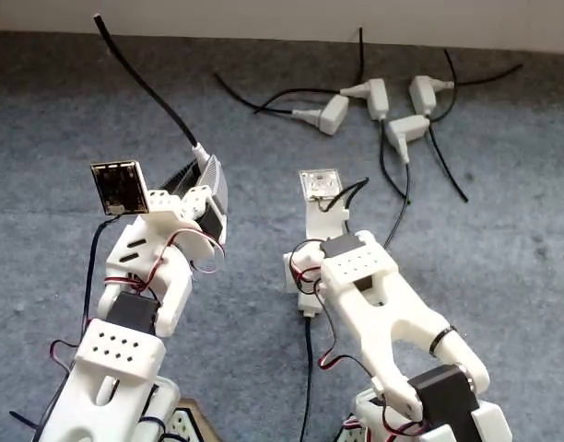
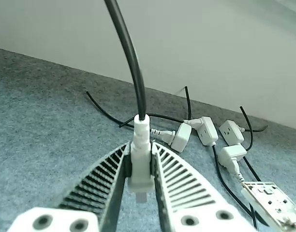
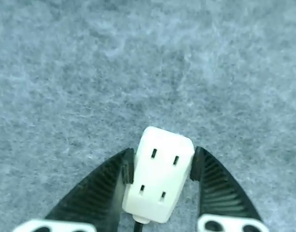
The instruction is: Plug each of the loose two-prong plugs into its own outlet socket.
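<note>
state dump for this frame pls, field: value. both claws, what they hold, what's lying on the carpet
left claw: shut on white plug, its black cord rising away
right claw: part open around outlet block, slotted face toward wrist camera
far side: four white cord ends clustered, black cords crossing
surface: grey carpet
mating: not done, white plug and outlet block apart

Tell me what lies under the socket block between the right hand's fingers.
Grey carpet lies beneath the socket block between the right hand's open fingers; the patch directly under it is covered.
</note>
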Robot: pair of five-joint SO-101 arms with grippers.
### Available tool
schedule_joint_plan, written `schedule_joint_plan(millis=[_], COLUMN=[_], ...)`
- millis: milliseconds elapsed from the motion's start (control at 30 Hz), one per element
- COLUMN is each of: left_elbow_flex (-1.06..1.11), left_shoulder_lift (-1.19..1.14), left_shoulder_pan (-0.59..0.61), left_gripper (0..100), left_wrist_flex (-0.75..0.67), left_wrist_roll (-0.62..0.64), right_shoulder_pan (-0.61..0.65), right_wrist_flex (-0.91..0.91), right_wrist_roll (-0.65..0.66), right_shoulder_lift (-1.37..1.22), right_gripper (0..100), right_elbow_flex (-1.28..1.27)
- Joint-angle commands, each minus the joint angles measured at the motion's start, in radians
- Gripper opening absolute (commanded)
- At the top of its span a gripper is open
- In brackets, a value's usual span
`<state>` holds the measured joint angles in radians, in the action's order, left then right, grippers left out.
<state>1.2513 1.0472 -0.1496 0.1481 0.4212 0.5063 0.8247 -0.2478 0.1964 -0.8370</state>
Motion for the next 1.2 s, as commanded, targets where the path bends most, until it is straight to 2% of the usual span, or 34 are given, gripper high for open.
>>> schedule_joint_plan(millis=[0,100,300,500,667,867,933,1000,1167], left_elbow_flex=[-0.005,-0.005,-0.004,-0.004,-0.004,-0.004,-0.002,0.007,0.012], left_shoulder_lift=[-0.002,-0.002,-0.002,-0.002,-0.002,-0.002,-0.002,-0.001,0.001], left_shoulder_pan=[-0.019,-0.018,-0.019,-0.019,-0.019,-0.019,-0.018,-0.015,-0.015], left_gripper=[1,1,1,1,1,1,1,1,1], left_wrist_flex=[-0.025,-0.025,-0.025,-0.025,-0.025,-0.025,-0.025,-0.025,-0.025], left_wrist_roll=[-0.008,-0.008,-0.008,-0.008,-0.008,-0.008,-0.008,-0.008,-0.008], right_shoulder_pan=[0.008,0.008,0.005,0.008,0.012,0.048,0.09,0.127,0.107], right_wrist_flex=[0.047,0.111,0.113,0.114,0.114,0.111,0.111,0.111,0.113], right_wrist_roll=[0.023,0.023,0.021,-0.006,-0.006,-0.069,-0.021,0.089,0.304], right_shoulder_lift=[-0.119,-0.168,-0.179,-0.179,-0.185,-0.194,-0.229,-0.297,-0.503], right_gripper=[21.3,21.3,20.6,10.1,9.8,9.8,9.8,9.8,9.8], right_elbow_flex=[0.051,0.137,0.147,0.199,0.289,0.435,0.496,0.567,0.727])
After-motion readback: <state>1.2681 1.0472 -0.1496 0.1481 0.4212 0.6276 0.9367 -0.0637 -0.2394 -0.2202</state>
